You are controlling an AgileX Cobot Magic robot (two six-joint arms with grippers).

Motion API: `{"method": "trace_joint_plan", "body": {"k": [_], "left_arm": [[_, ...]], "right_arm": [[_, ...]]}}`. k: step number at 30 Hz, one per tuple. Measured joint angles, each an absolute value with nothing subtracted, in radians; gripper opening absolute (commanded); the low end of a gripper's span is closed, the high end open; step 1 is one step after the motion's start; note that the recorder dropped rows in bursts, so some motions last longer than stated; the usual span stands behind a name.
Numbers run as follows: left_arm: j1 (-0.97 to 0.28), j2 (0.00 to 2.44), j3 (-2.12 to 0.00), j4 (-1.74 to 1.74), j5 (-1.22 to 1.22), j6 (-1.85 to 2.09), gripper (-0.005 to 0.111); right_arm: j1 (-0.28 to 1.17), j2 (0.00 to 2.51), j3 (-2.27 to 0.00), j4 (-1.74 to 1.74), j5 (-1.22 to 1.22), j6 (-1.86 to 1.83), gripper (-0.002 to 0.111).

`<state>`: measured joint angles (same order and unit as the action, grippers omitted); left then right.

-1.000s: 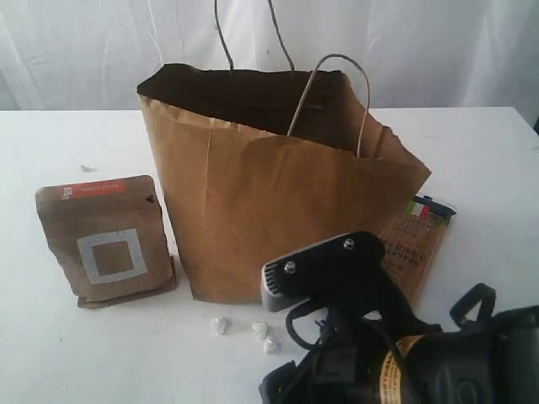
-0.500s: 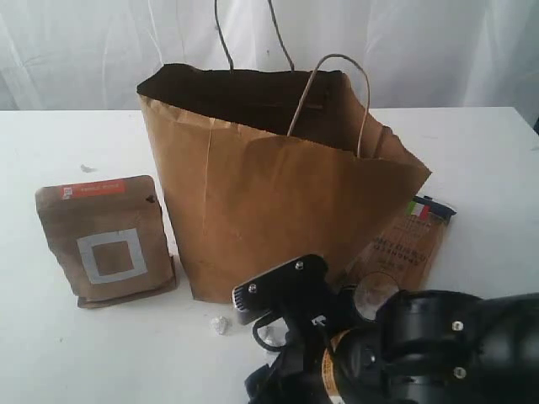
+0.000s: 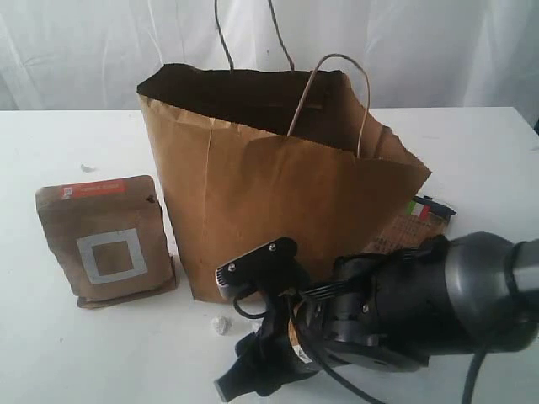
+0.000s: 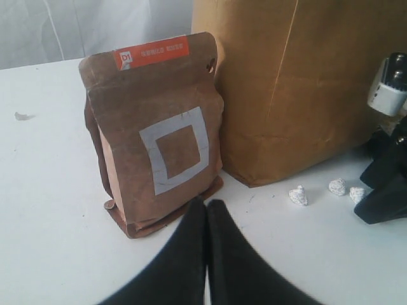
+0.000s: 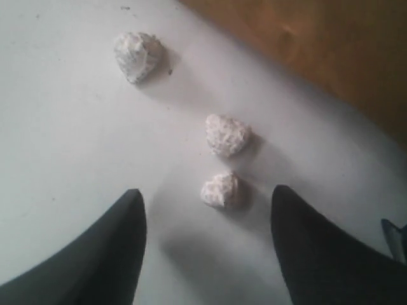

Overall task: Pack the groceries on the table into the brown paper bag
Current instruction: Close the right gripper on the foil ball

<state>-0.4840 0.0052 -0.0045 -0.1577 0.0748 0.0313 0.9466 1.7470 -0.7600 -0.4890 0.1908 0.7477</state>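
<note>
Status: packing part done at best.

- Paper bag (image 3: 278,202) stands open on the table (image 3: 76,362), mouth dark. Contents can't be read from any view.
- Two groceries plainly outside it: the pouch (image 3: 105,240) and the spaghetti pack (image 3: 417,220). No jars, bottle or carton in sight; likely already inside the bag, but that is a guess.

Left gripper (image 4: 206,206): fingers (image 4: 187,254) pressed together, holding nothing. Pouch stands upright just ahead of the tips, near but not touching. The bag wall sits ahead and to one side of them, touching or nearly touching the pouch's edge.

Right gripper (image 5: 205,213): fingers (image 5: 111,254) spread wide, empty, low over the table. Three small white lumps (image 5: 227,135) lie loose ahead of the tips, the nearest about level with the gap between them. The bag's bottom edge runs beyond the lumps. The lumps look like scraps, not groceries.

The spaghetti pack is not in front of either pair of fingers. It shows only in the exterior view, past the right arm's body and partly hidden behind the bag's corner.

Left to do, by my reckoning: pouch in, spaghetti in. Pouch is the closer pick for the left fingers, which would have to open first.
</note>
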Motion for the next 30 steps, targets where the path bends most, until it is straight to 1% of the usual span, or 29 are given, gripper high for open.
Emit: {"method": "trace_joint_plan", "body": {"k": [9,11,16,18,24,30], "left_arm": [[-0.484,0.005,-0.004,-0.158,0.075,0.031,0.001],[-0.484,0.005,-0.004,-0.158,0.075,0.031,0.001],[-0.484,0.005,-0.004,-0.158,0.075,0.031,0.001],[-0.484,0.005,-0.004,-0.158,0.075,0.031,0.001],[-0.484,0.005,-0.004,-0.158,0.075,0.031,0.001],[-0.484,0.005,-0.004,-0.158,0.075,0.031,0.001]], "right_arm": [[0.924,1.786,-0.785,-0.495,0.178,0.720,0.030],[0.920,1.790,-0.785,-0.495,0.172,0.716,0.025],[0.918,1.789,-0.786,-0.485,0.174,0.714,0.009],[0.918,1.789,-0.786,-0.476,0.186,0.714,0.005],[0.950,1.745,-0.782,-0.442,0.264,0.714,0.005],[1.032,1.599,-0.782,-0.390,0.347,0.714,0.005]]}}
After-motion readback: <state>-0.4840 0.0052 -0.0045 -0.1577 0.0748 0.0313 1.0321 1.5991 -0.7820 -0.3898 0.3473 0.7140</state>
